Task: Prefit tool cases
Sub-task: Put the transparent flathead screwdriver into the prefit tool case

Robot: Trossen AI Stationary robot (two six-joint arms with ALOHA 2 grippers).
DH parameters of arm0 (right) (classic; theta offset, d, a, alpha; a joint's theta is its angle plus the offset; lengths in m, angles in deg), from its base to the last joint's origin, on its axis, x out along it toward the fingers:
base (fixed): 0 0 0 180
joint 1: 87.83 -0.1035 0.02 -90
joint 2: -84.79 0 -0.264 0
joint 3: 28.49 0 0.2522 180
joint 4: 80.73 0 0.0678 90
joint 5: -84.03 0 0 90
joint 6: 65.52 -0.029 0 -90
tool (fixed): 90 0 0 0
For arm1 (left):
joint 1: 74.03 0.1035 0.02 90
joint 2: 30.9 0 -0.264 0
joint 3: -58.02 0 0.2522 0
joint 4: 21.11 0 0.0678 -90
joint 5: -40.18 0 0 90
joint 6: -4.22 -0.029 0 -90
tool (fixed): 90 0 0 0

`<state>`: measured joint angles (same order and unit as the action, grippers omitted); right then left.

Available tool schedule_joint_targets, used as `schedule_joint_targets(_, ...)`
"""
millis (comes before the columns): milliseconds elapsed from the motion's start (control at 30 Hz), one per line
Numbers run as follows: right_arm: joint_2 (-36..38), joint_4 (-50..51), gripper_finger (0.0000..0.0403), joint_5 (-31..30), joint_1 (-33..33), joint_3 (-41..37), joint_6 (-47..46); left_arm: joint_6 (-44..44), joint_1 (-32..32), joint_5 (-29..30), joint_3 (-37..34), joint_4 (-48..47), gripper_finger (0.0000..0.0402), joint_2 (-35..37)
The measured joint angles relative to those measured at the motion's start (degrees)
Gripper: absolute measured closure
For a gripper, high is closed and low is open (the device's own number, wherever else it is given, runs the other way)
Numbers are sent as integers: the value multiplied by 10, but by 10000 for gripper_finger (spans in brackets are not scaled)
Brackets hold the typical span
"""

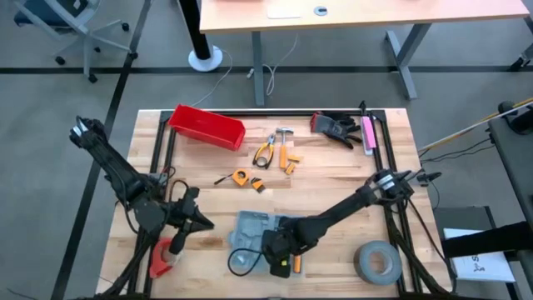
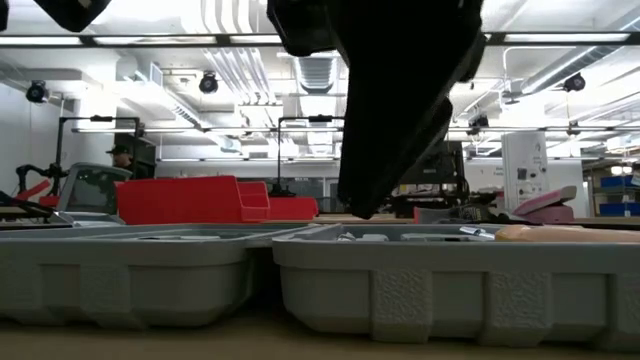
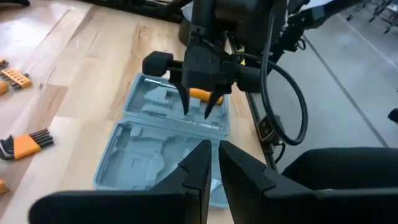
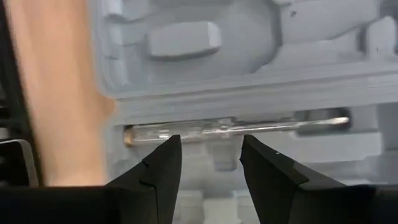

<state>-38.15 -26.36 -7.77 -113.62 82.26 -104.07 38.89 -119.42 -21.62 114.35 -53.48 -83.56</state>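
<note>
The grey-blue tool case point(image 1: 250, 237) lies open and flat on the wooden table near its front edge, both halves showing moulded recesses point(image 3: 168, 134). A clear-handled screwdriver point(image 4: 236, 127) lies in a long recess, and an orange-handled tool point(image 3: 202, 93) lies in the case. My right gripper point(image 3: 199, 106) hangs open over the case, pointing steeply down. Its fingers point(image 4: 155, 174) stand just short of the screwdriver with nothing between them. My left gripper point(image 3: 211, 162) is shut and empty, raised to the left of the case point(image 1: 190, 223).
A red bin point(image 1: 206, 127) stands at the far left. Loose hand tools point(image 1: 275, 150), an orange tape measure point(image 1: 241, 177) and black gloves point(image 1: 337, 127) lie toward the far edge. A grey tape roll point(image 1: 379, 260) sits at the near right, a red roll point(image 1: 162, 258) at the near left.
</note>
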Motion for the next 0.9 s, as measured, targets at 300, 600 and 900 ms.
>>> schedule_joint_targets(300, 0, 62, 262, 18, 13, 53, 3, 19, 0, 0, 0, -35, 364, 42)
schedule_joint_targets(600, -13, 115, 275, 17, 15, 106, 26, 19, 0, 0, 0, -39, 364, 51)
schedule_joint_targets(900, -64, 83, 263, 18, 14, 95, 50, 25, 0, 0, 0, -43, 364, 50)
